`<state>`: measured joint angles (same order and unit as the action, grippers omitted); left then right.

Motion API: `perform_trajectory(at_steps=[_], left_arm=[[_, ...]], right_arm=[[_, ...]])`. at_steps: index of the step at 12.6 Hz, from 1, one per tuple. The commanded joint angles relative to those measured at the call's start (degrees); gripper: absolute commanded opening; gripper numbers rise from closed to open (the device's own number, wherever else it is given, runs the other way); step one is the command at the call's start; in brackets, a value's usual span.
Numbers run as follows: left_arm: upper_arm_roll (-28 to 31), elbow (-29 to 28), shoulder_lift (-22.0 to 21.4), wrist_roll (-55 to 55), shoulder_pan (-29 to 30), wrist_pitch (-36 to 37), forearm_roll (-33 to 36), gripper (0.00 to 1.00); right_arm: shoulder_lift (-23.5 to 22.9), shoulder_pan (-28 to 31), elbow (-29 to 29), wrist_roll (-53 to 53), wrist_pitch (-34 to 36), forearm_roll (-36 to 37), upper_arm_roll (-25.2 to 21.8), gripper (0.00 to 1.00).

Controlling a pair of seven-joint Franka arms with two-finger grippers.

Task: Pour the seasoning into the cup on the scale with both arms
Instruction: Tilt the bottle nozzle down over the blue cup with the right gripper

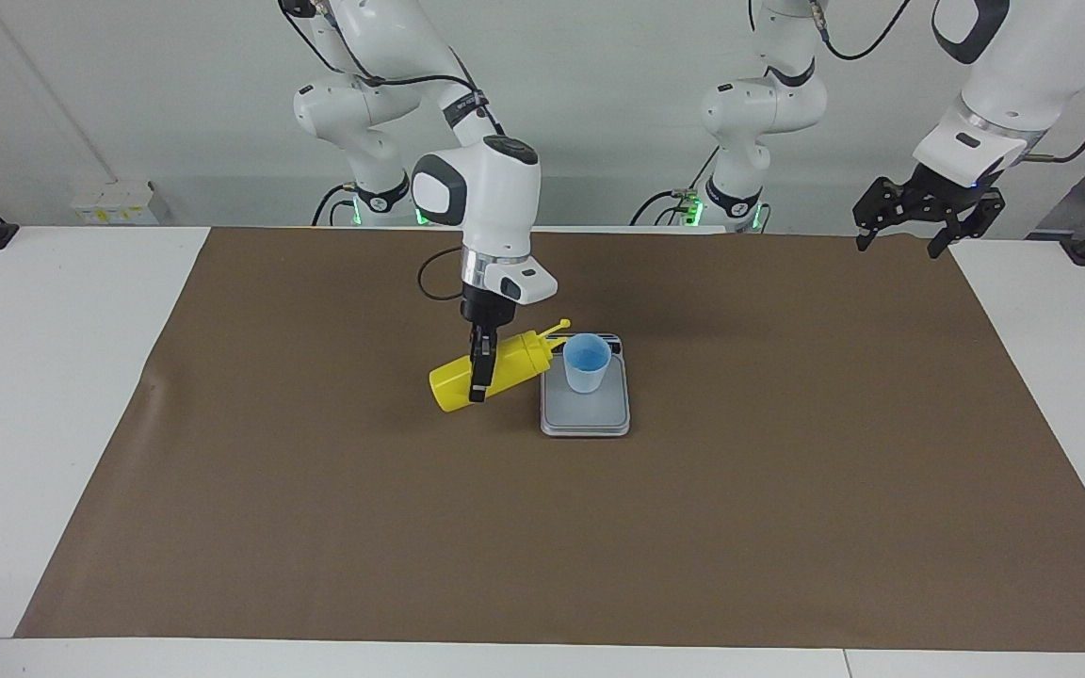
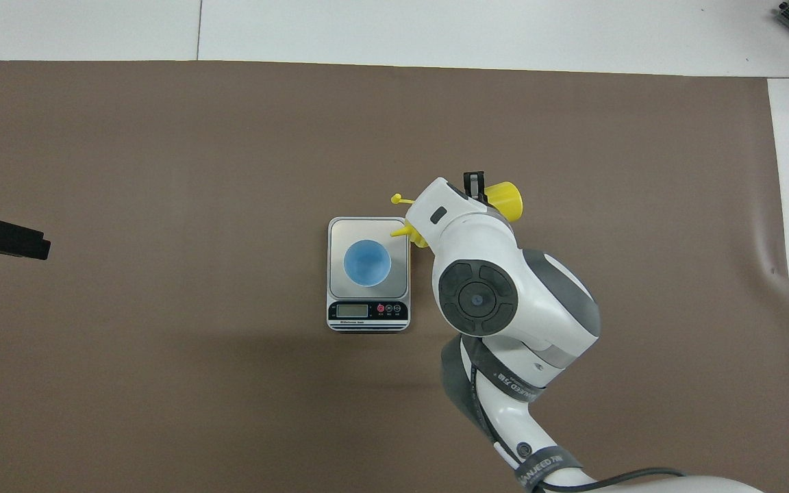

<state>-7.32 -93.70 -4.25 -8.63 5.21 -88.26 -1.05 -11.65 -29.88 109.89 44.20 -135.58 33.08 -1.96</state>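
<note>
I see the left gripper (image 1: pixel 914 221) waiting in the air over the side of the brown mat (image 1: pixel 316 527), about midway between front and back, at the left arm's end of the table (image 1: pixel 53 377); its fingers are spread and they carry nothing. In the overhead view only its black tip (image 2: pixel 3 237) shows at the side. Near the middle of the mat lies the scale (image 1: pixel 586 407), with its dark display strip (image 2: pixel 368 311) turned to the robots' edge. The cup (image 1: pixel 587 363) stands upright on the weighing plate, more or less in its middle, and its blue inside (image 2: pixel 366 262) is open to the overhead camera. I cannot tell if there is something in it. Just beside the scale, toward the right arm's end, the right gripper (image 1: pixel 477 372) hangs over the mat and its fingers pinch the bottle (image 1: pixel 491 371) around the middle of its body. The bottle is tilted nearly flat, the bottom end lower and pointing away from the scale, the nozzle (image 2: pixel 400 231) a little higher and reaching over the edge of the plate, close to the rim of the cup but not above its opening. The cap strap (image 2: pixel 399 199) sticks out from the nozzle end, on the side farther from the robots. The bottle's bottom is well above the mat.
</note>
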Motion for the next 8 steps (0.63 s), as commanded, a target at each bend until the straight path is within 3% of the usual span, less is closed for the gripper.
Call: perform_trajectory(at_steps=[1, 8], left_arm=[[-0.3, -0.9, -1.2, -0.2, 0.6, 0.5, 0.6, 1.00], [-0.3, -0.8, -1.2, -0.2, 0.6, 0.5, 0.7, 1.00]], right_arm=[[-2.3, -0.9, -4.2, -1.4, 4.2, 3.7, -0.1, 0.00], [-7.1, -6.1, -7.4, -8.7, 10.7, 17.6, 0.0, 0.00]])
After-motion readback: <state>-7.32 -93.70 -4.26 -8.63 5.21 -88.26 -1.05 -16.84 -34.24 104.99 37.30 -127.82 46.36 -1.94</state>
